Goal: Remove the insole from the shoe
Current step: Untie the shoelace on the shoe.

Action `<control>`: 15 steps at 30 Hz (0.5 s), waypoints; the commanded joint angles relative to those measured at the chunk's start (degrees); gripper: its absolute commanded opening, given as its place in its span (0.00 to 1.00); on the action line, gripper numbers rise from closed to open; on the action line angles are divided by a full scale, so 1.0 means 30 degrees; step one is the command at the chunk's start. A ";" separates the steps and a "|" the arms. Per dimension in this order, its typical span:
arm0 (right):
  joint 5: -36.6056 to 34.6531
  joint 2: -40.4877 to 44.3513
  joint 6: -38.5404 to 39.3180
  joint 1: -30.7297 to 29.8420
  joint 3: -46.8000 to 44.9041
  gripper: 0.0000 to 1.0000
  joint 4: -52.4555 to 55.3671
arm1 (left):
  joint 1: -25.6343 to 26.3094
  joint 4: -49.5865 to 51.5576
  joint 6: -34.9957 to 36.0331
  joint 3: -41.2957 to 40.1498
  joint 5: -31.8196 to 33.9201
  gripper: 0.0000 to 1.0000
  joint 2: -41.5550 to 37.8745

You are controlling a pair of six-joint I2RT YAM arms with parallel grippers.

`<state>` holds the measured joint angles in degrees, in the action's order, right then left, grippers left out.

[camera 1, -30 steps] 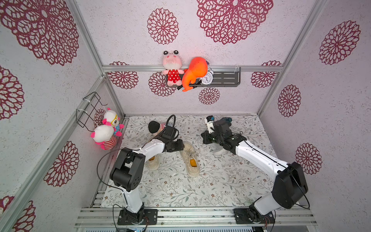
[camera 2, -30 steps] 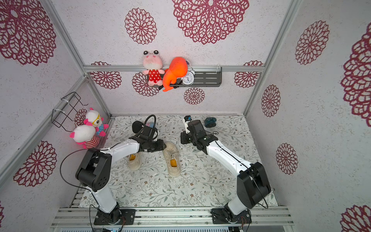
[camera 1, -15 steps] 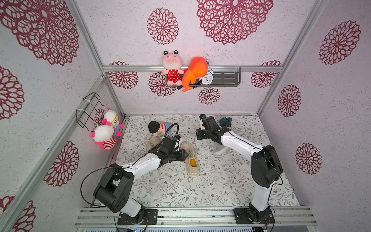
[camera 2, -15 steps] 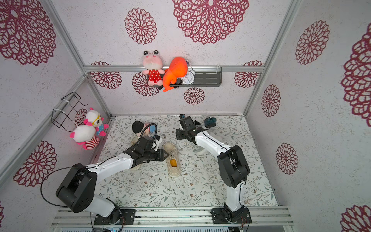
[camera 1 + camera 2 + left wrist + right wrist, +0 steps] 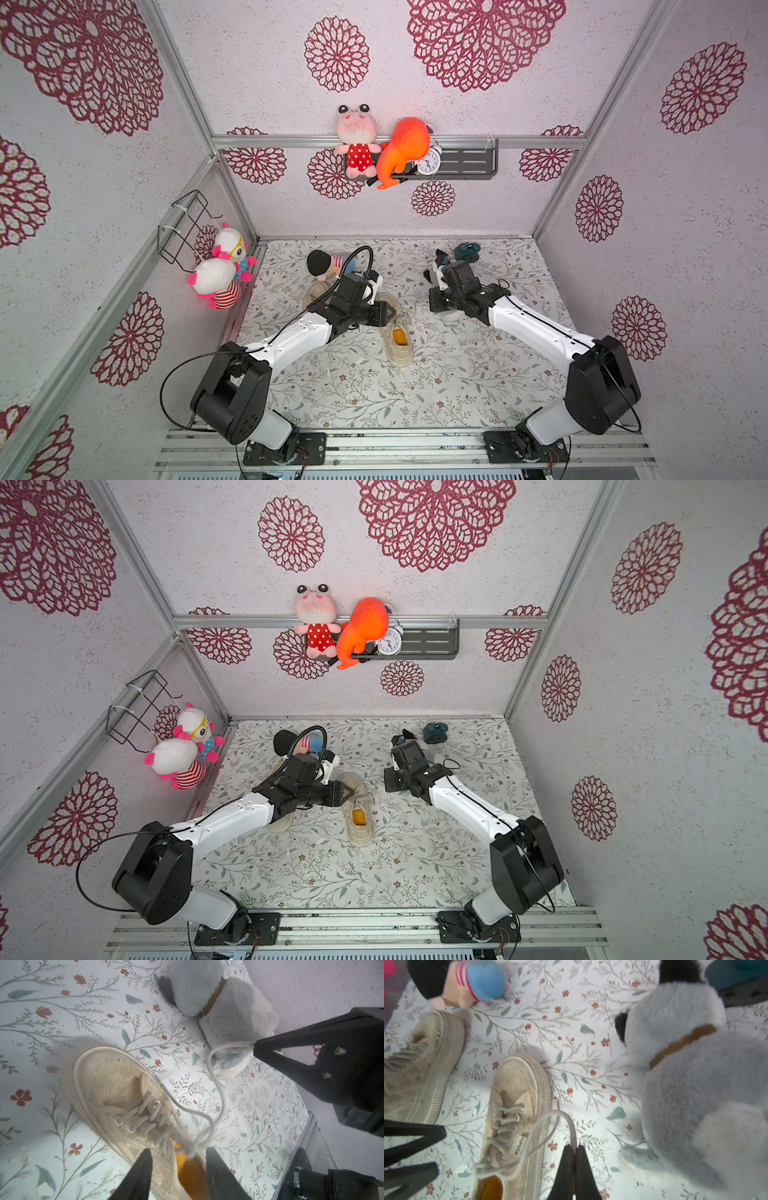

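A cream lace-up shoe [image 5: 398, 347] lies mid-table with its orange insole [image 5: 399, 336] inside, as both top views show. My left gripper [image 5: 177, 1152] is open above the shoe. Its fingers [image 5: 143, 1165] stand clear of the insole [image 5: 191, 1176] without closing on it. My right gripper [image 5: 574, 1148] is shut on the end of the shoe's white lace [image 5: 550, 1124], which it holds out sideways from the shoe [image 5: 517, 1095]. In the left wrist view that right gripper [image 5: 256, 1048] pinches the lace [image 5: 218, 1084] beside a grey plush.
A second cream shoe [image 5: 419, 1076] lies beside the first, half under my left arm [image 5: 291, 336]. A grey plush dog [image 5: 695, 1084] sits under my right arm. A black-haired doll [image 5: 322, 264] and a teal object [image 5: 467, 251] lie near the back wall.
The right gripper has come back from the rear of the table toward the near right, still holding the lace. The left gripper has moved up and is now above the shoe, its jaws shifting slightly.
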<state>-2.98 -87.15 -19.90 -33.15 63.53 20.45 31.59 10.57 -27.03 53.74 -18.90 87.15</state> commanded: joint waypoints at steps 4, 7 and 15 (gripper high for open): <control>-0.1894 -0.1522 -0.1683 0.0150 0.0344 0.33 0.1544 | 0.0558 0.2585 0.1027 0.0560 0.0378 0.53 0.0869; -0.2839 -0.1056 -0.1426 0.0167 0.1388 0.49 0.2454 | 0.0589 0.2918 0.1151 0.0928 0.0305 0.53 0.1207; 0.2371 0.2881 0.1610 -0.0874 -0.0077 0.50 0.3363 | 0.0623 0.3393 0.1480 0.1331 0.0424 0.47 0.1989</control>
<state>-4.10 -82.50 -18.98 -33.56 65.41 29.32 33.12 19.68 -23.99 56.86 -18.33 91.98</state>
